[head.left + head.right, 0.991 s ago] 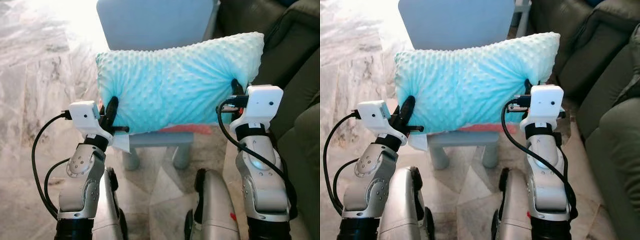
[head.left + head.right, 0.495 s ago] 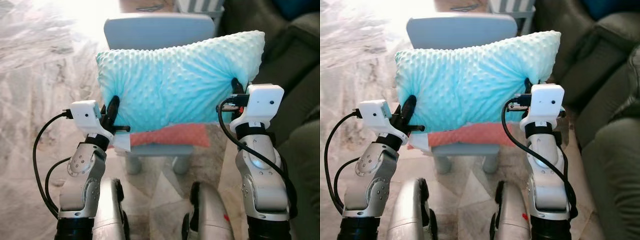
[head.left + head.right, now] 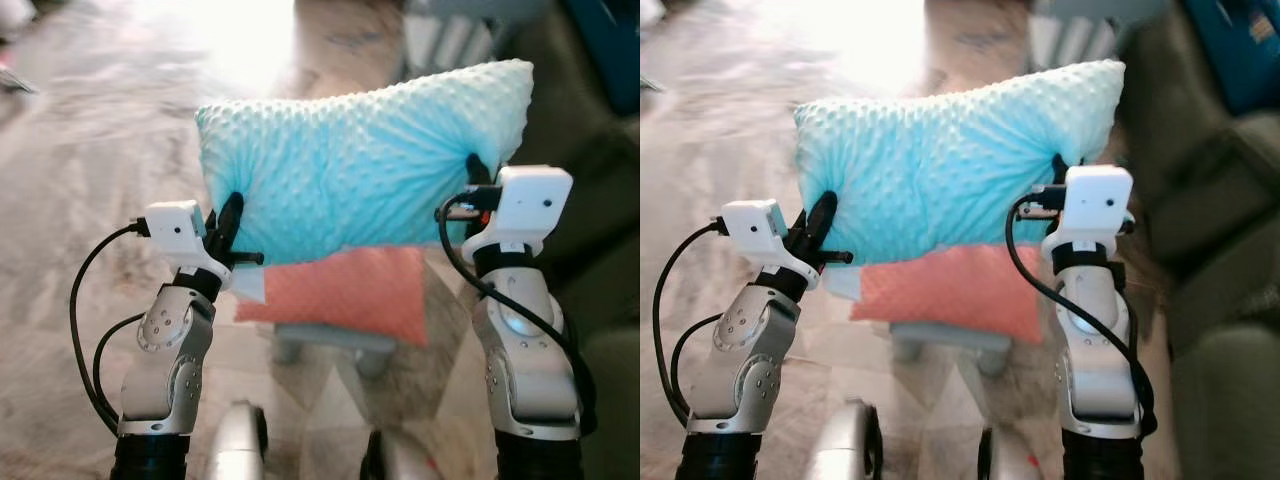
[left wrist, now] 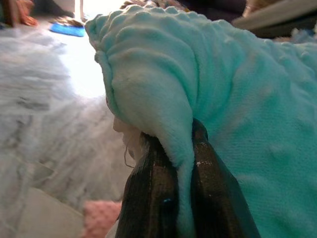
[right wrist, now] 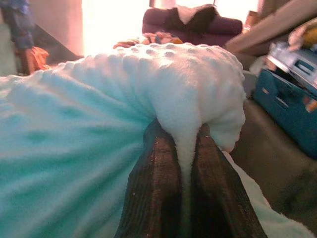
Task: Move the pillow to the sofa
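- Pale marble floor (image 3: 100, 150), washed out by bright light at the far end, lies ahead; a dark green sofa (image 3: 1230, 210) fills the robot's right side, blurred.
- Left hand (image 3: 228, 222) is raised in front of the chest, wrist bent inward, its two black fingers (image 4: 151, 193) clenched on a fold at the pillow's lower left corner.
- Right hand (image 3: 472, 172) is raised slightly higher, forearm upright, its fingers (image 5: 158, 193) pinching a fold at the pillow's right edge.
- One mint-green dotted pillow (image 3: 360, 165) hangs stretched between the two hands, held in the air, its right end tilted upward.
- One coral-pink cushion (image 3: 345, 292) lies below and behind it on a small grey-blue bench (image 3: 330, 340), whose legs show underneath.
- A blue item (image 3: 1245, 50) sits on the sofa at the far right.
- Compared with a second ago, both hands keep the same grip but have risen, while the whole scene has shifted and blurred: the bench sits lower in view, more of the pink cushion shows, and more floor appears beyond.
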You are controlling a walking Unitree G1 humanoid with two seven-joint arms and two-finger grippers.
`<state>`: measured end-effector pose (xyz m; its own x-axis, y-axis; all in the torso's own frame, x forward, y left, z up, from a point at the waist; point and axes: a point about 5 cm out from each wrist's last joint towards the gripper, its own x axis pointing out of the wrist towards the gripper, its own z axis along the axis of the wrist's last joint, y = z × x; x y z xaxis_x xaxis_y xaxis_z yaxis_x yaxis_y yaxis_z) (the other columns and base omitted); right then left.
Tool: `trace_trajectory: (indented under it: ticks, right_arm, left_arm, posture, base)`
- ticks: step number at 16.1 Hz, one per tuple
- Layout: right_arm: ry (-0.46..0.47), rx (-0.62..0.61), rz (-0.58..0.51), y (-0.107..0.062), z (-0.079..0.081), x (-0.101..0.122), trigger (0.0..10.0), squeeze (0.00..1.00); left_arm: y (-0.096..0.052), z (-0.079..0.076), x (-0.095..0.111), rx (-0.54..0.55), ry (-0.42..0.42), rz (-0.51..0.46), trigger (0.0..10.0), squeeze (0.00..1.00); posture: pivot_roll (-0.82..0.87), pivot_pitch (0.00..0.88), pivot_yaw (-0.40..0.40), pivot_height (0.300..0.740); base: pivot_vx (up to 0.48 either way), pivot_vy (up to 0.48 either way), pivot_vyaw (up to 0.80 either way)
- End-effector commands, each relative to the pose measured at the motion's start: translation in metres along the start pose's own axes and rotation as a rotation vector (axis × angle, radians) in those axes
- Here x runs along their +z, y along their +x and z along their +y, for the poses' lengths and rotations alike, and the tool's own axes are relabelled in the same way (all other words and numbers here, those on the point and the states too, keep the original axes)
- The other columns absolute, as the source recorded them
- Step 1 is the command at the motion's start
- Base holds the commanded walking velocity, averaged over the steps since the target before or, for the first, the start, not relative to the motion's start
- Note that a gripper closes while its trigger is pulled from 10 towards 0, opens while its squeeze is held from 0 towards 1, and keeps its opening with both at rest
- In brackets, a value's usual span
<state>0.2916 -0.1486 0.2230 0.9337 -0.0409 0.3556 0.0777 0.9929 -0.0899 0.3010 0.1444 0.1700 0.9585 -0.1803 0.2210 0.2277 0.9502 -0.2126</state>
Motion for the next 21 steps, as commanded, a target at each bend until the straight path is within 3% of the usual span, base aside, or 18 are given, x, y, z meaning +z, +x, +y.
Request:
trace_trajectory:
  ticks: [1,13,15,16,17,19,20,21]
  right_arm:
    - [0.001,-0.004,-0.028,-0.001,-0.001,0.006,0.0,0.0]
    - [0.007,-0.022,-0.034,0.001,-0.002,0.007,0.0,0.0]
    - [0.006,-0.022,-0.031,0.001,-0.003,0.007,0.0,0.0]
    - [0.009,-0.019,-0.029,0.001,-0.002,0.007,0.0,0.0]
    - [0.003,-0.016,-0.026,0.001,-0.002,0.006,0.0,0.0]
    - [0.011,-0.012,-0.024,0.001,-0.002,0.006,0.0,0.0]
    - [0.013,-0.008,-0.022,0.002,-0.002,0.006,0.0,0.0]
    - [0.007,0.005,-0.012,0.001,0.001,0.004,1.7,0.0]
  left_arm:
    - [-0.001,0.0,-0.001,-0.004,0.003,0.012,0.0,0.0]
    - [-0.003,-0.002,-0.009,-0.02,0.01,0.065,0.0,0.0]
    - [-0.003,-0.003,-0.01,-0.02,0.022,0.069,3.3,0.0]
    - [-0.003,-0.003,-0.01,-0.022,0.038,0.076,6.6,0.0]
    - [-0.003,-0.003,-0.01,-0.021,0.037,0.073,7.5,0.0]
    - [-0.003,-0.003,-0.01,-0.013,0.062,0.082,10.0,0.0]
    - [-0.003,-0.004,-0.012,-0.02,0.074,0.095,10.0,0.0]
    - [-0.003,-0.001,-0.015,0.01,0.04,0.117,10.0,0.0]
  posture:
    - [-0.07,0.181,-0.004,0.74]
    - [-0.07,0.183,0.001,0.74]
    - [-0.07,0.182,0.0,0.74]
    - [-0.07,0.183,-0.001,0.74]
    - [-0.07,0.183,-0.001,0.74]
    - [-0.07,0.184,-0.005,0.74]
    - [-0.07,0.184,-0.006,0.74]
    - [-0.07,0.183,-0.008,0.74]
  base:
    - [0.0,0.0,0.0]
    - [0.0,0.0,0.0]
    - [0.0,0.0,0.0]
    - [0.0,0.0,0.0]
    - [0.0,0.0,0.0]
    - [0.0,0.0,0.0]
    - [0.0,0.0,0.0]
    - [0.0,0.0,0.0]
